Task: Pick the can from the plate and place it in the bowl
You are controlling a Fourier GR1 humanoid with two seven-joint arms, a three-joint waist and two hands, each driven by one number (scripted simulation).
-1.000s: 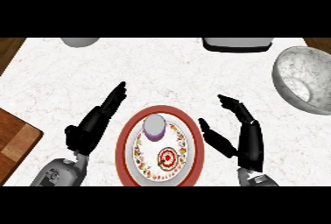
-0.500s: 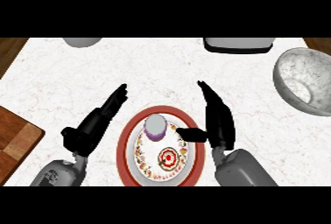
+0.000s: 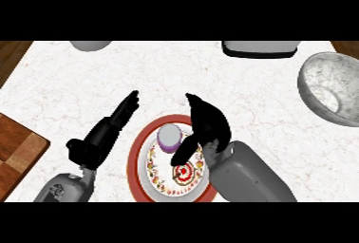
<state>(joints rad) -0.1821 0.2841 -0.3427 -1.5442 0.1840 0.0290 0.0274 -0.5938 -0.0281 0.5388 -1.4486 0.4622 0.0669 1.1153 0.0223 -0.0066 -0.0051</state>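
Two hands are seen over the tabletop [image 3: 280,123], but only the right hand [image 3: 207,124] is really in play. The can [image 3: 170,136] is stood upright on the red-rimmed plate [image 3: 135,159], top facing up, so its long axis runs vertical. It is found just left of the right hand's fingers [image 3: 200,107], with the thumb [image 3: 184,151] angled down beside it, not yet wrapped around. Those fingers are spread, nothing is grasped. The left hand [image 3: 95,142] is rested flat further off on the can's other side, fingers straight and released. The bowl [image 3: 319,97] is sat well apart to the right of the right hand's fingers, so a sideways close-in is probably needed first.
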